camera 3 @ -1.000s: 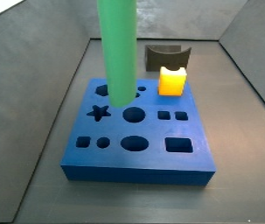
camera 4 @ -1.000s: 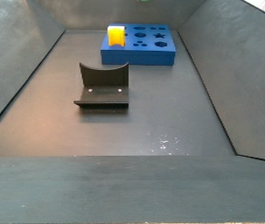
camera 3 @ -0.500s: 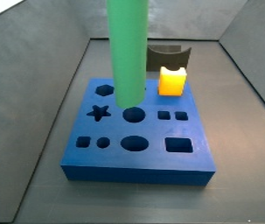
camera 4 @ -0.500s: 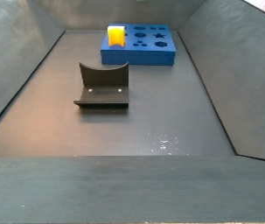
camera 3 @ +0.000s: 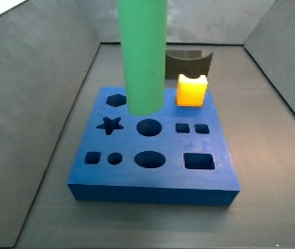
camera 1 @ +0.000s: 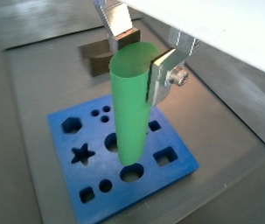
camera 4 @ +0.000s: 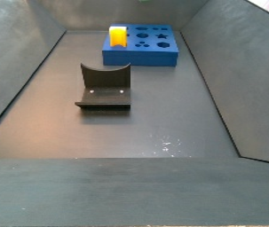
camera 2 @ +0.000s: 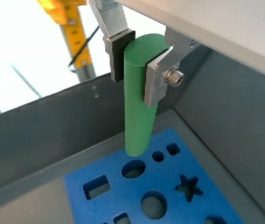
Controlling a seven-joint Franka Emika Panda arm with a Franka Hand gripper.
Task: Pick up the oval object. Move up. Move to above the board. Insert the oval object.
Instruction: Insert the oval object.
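My gripper (camera 1: 141, 52) is shut on the top of the oval object (camera 1: 129, 114), a long green peg that hangs upright. It also shows in a wrist view (camera 2: 137, 61), with the silver fingers (camera 2: 158, 74) clamping the peg (camera 2: 138, 114). The peg's lower end hovers just above a rounded cut-out in the blue board (camera 1: 108, 179), not inside it. In a side view the peg (camera 3: 143, 53) comes down from the top edge over the board (camera 3: 150, 185); the gripper is out of frame there. Another side view shows the board (camera 4: 148, 60) but neither peg nor gripper.
A yellow block (camera 3: 193, 89) stands in the board's far right corner and also shows in a side view (camera 4: 119, 36). The dark fixture (camera 4: 102, 87) (camera 3: 185, 63) stands on the grey floor beyond the board. Sloping grey walls enclose the floor.
The peg has shifted a little to the right over the board. The board, yellow block and fixture have not moved.
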